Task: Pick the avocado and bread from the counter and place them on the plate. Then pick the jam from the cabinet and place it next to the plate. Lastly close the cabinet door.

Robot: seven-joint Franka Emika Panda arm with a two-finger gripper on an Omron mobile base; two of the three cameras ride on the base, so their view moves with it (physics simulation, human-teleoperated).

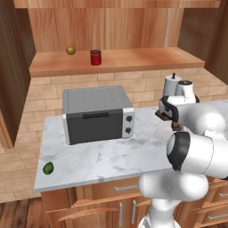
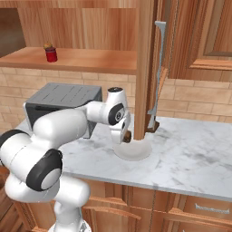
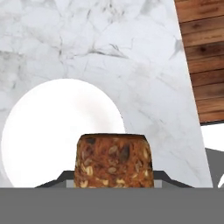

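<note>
The cabinet was the biggest thing there, warm brown wood with long grain on its back and a flat plank shelf; its door stood open, edge-on over the counter. Below it ran the counter, a white-grey veined marble slab with a straight near edge, over wooden drawers with silver handles. A boxy grey toaster oven sat on the marble toward the left, its top dotted, its front dark glass with two round knobs.

The plate was round, flat and plain white, lying on the marble to the right of the oven. The jam, a squat red jar with a darker lid, stood upright on the shelf, with a yellowish-brown round fruit just to its left. The avocado, small, dark green and egg-shaped, lay alone at the near left corner of the counter, well apart from the plate.

The gripper was closed narrowly on the bread, a small blocky brown chunk, rough and seed-speckled with a darker crust. It held the bread above the plate's near edge; I could not tell whether the bread touched the plate.
</note>
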